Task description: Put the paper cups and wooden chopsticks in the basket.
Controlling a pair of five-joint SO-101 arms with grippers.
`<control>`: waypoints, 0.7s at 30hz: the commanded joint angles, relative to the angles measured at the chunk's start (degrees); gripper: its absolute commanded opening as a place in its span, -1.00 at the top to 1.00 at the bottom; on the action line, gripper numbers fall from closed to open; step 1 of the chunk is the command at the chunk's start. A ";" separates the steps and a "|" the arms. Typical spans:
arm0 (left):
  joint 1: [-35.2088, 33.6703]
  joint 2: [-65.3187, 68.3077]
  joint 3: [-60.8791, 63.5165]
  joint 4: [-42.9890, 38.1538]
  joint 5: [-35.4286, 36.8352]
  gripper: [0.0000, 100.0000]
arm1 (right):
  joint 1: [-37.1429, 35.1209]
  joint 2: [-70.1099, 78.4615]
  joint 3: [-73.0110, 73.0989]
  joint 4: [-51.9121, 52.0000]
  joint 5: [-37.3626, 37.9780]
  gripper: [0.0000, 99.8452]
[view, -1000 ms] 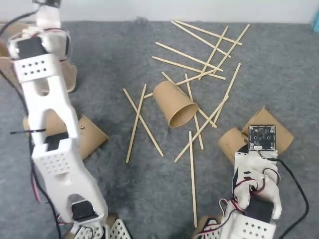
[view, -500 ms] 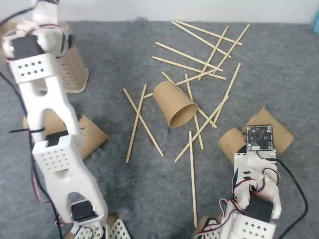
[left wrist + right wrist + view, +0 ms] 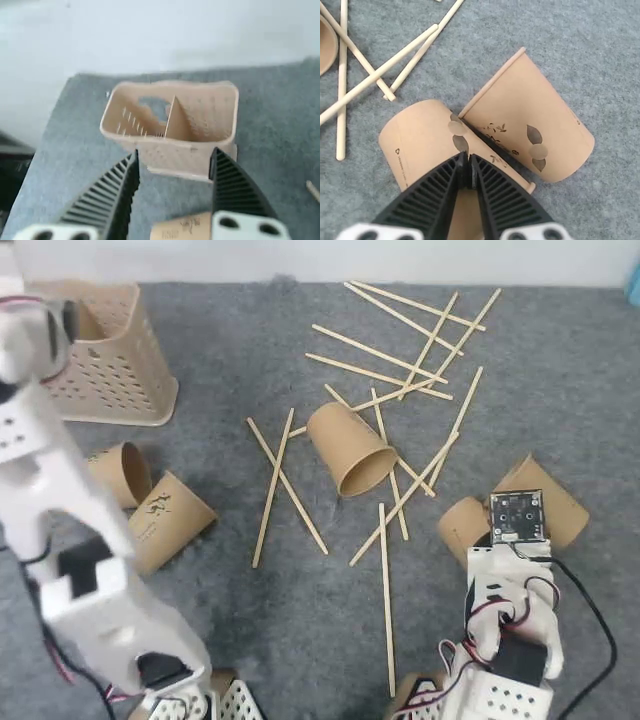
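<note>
While the left pincer gapes and the right pincer sits closed, five cups lie scattered.

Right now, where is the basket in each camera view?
High view: basket at the far left corner of the grey mat.
Left wrist view: basket centred, beyond the open left fingers.
Right wrist view: two paper cups and chopsticks lie here instead.
Shared landmark: the grey mat.

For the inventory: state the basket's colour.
Beige basket, perforated walls; clearest in the high view.
</note>
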State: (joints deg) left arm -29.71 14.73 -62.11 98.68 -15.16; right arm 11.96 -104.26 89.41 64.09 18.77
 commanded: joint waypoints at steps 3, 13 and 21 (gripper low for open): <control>-0.88 -18.02 25.01 2.02 0.88 0.57 | -0.84 0.31 0.53 0.66 0.70 0.98; -0.62 -33.58 66.42 -9.05 0.88 0.57 | -0.84 0.31 0.53 0.66 0.79 0.98; 1.32 -34.37 87.25 -27.34 0.88 0.57 | -0.84 0.31 0.53 0.75 0.79 0.98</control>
State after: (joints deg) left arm -30.24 -16.57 21.05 77.23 -14.90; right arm 11.96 -104.26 89.41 64.09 18.77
